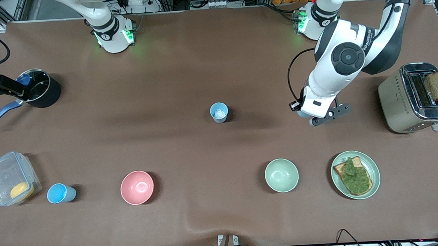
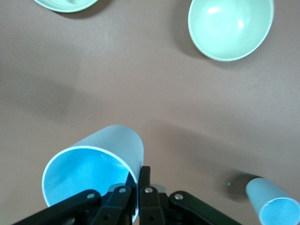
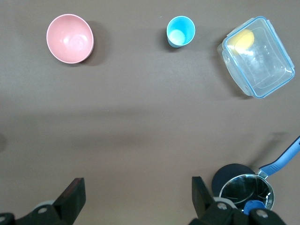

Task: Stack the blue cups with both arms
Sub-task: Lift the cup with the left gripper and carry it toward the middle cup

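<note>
Nearest the camera lay a row along the desk [image 1: 224, 220]: a clear plastic lidded box [image 1: 11, 179] with something yellow inside, a small light-blue tapered plastic cup [image 1: 59, 193], a round pink bowl [image 1: 137, 187], a round pale green bowl [image 1: 281, 175] and a pale green plate carrying green-topped toast [image 1: 355, 174]; all of these sat well apart from either set of fingers.

The left gripper [image 2: 133, 192] hung over the desk near the silver toaster [image 1: 414, 97], its fingers [image 2: 146, 187] shut on the rim of a second light-blue tapered cup [image 2: 93, 171], one finger inside the wall and one outside, so the cup hung tilted from a thin pinch; a third light-blue cup with something white inside [image 1: 219, 112] stood upright mid-desk, well apart from those fingers toward the right arm's end.

The right gripper [image 3: 136, 194] was high over the desk beside the black saucepan with a blue handle [image 3: 246, 190], its fingers [image 3: 72, 197] spread wide on nothing, apparently waiting.

The risks looked plain: a rim pinch gives little hold, so a quick swing could have let the held cup pivot or slip; being tilted, it could have caught the mid-desk cup's lip and knocked that light cup over instead of nesting; the white contents might have stopped it seating fully; the cup beside the clear box stood close enough that wide fingers reaching for it could have struck the box.
</note>
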`<act>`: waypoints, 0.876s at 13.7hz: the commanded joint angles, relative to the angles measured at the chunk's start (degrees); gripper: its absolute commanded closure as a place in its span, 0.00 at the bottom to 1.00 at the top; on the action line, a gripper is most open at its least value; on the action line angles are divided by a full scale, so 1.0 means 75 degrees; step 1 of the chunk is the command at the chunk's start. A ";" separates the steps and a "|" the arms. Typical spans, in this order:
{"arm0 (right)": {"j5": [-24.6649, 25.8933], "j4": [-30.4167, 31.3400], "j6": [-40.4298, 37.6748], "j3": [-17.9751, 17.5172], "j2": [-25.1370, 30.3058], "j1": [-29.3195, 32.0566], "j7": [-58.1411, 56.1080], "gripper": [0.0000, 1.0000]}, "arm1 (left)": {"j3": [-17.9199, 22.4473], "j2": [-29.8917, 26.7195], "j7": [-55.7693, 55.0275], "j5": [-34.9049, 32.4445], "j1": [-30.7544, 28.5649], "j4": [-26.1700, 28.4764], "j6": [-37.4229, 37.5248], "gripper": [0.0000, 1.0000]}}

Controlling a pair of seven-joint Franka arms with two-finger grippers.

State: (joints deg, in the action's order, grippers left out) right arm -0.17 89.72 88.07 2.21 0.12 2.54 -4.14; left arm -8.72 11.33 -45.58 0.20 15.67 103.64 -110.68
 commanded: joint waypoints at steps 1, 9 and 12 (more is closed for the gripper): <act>-0.0083 -0.0032 -0.0048 -0.0130 0.0160 0.0095 -0.0058 0.00 | 0.0038 0.0108 -0.0473 0.0090 0.0322 -0.0493 0.0425 1.00; -0.0072 -0.1005 -0.0610 -0.0131 -0.0109 0.0095 -0.0104 0.00 | 0.0026 0.0213 -0.2839 0.0383 0.1554 -0.1547 0.1151 1.00; -0.0083 -0.1005 -0.0622 -0.0131 -0.0121 0.0071 0.0013 0.00 | -0.0090 0.0341 -0.3051 0.0371 0.1613 -0.1770 0.1187 1.00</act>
State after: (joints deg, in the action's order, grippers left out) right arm -0.20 83.87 84.50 1.46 0.21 2.53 -4.14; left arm -8.98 11.89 -66.89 1.90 27.54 93.66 -103.30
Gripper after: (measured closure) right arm 0.000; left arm 0.965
